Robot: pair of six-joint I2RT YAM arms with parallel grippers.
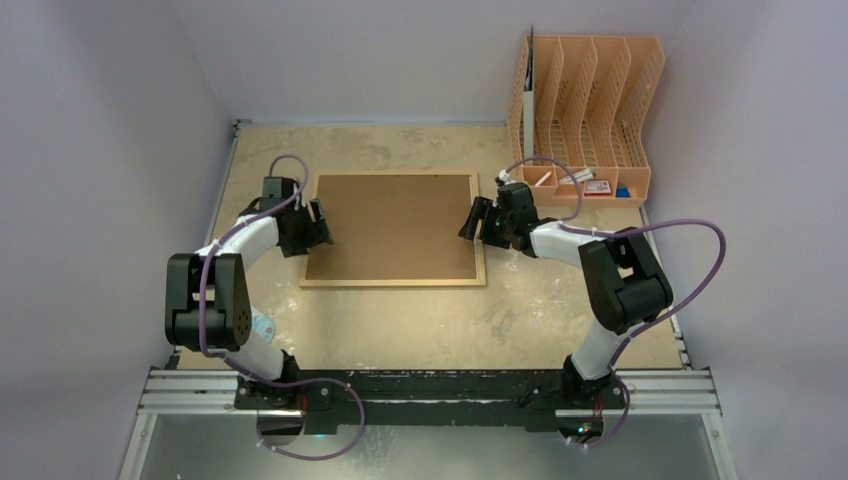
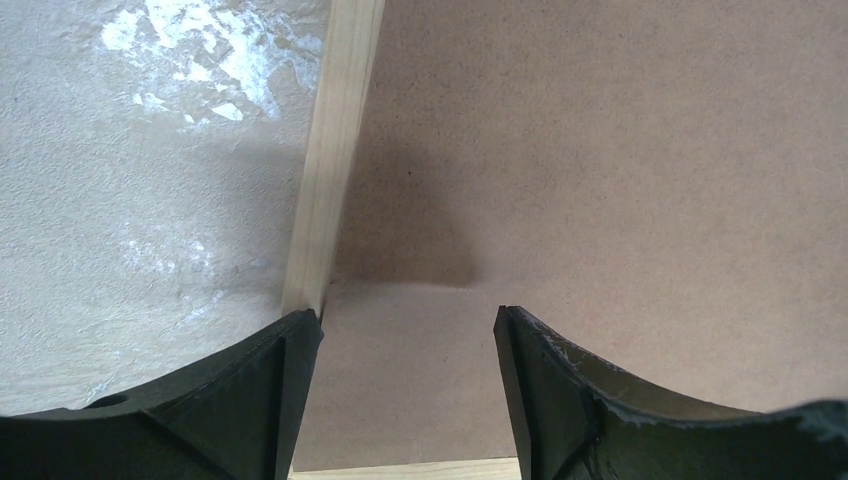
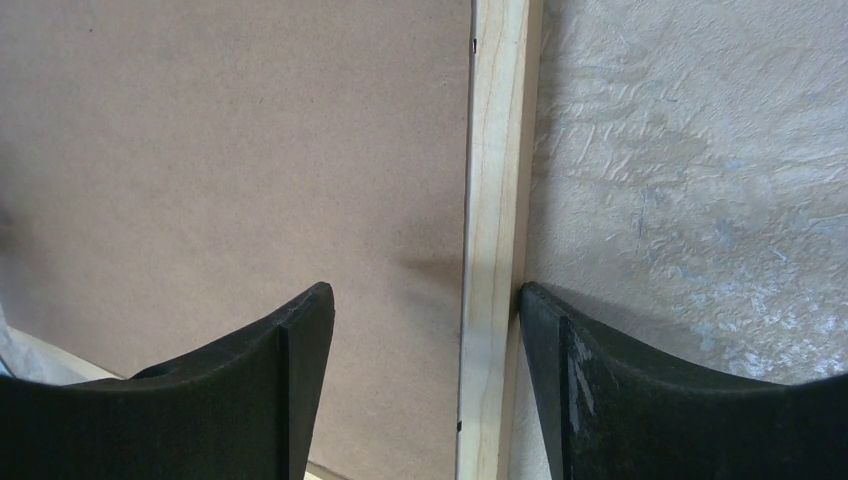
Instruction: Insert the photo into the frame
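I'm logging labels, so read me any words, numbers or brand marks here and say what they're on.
No text is legible in any view.
Small red item in the orange file organiser: any print is too small to read.
Back of the frame: plain, no markings.

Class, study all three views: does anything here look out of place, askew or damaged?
The large light-wood picture frame lies square on the table but back up, with its brown fibreboard showing. Only the beige tabletop looks damaged: it is scuffed, with whitish worn patches.
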